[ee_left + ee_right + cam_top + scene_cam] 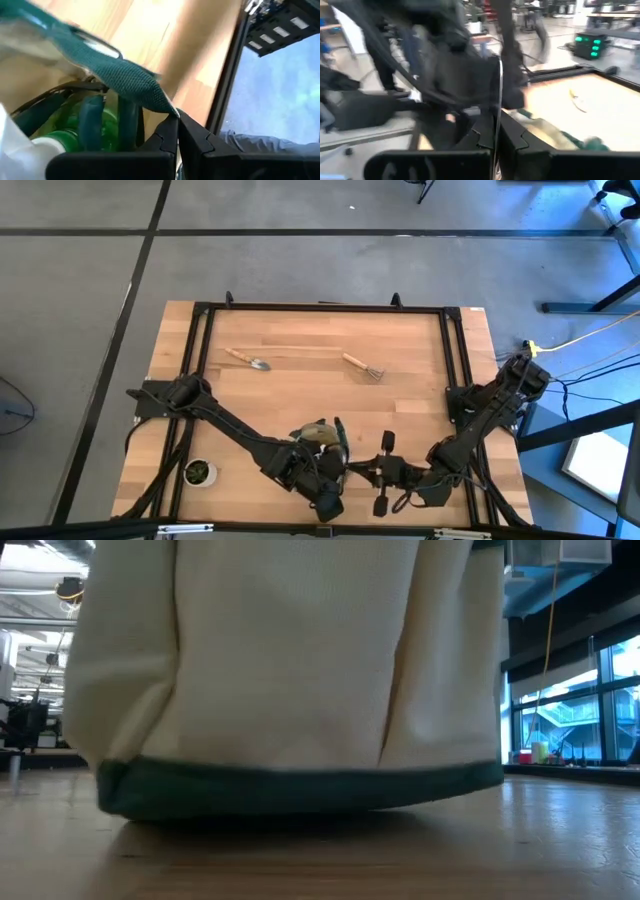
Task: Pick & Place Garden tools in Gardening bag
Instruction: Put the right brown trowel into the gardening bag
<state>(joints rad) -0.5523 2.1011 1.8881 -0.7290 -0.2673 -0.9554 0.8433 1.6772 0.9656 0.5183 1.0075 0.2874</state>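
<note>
The gardening bag (318,434) is parked near the table's (300,380) six o'clock edge, its green strap (120,80) pinched in the clenched left gripper (176,131). The right gripper (352,471), clamped shut too, sits just beside it. A trowel (248,359) and fork (362,366) are left lying toward twelve.

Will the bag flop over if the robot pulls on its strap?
Probably floppy: the gardening bag is creased cloth, and its green strap bends where the left gripper pinches it. Its base is tilted, partly off the table, so tipping seems possible.
</note>
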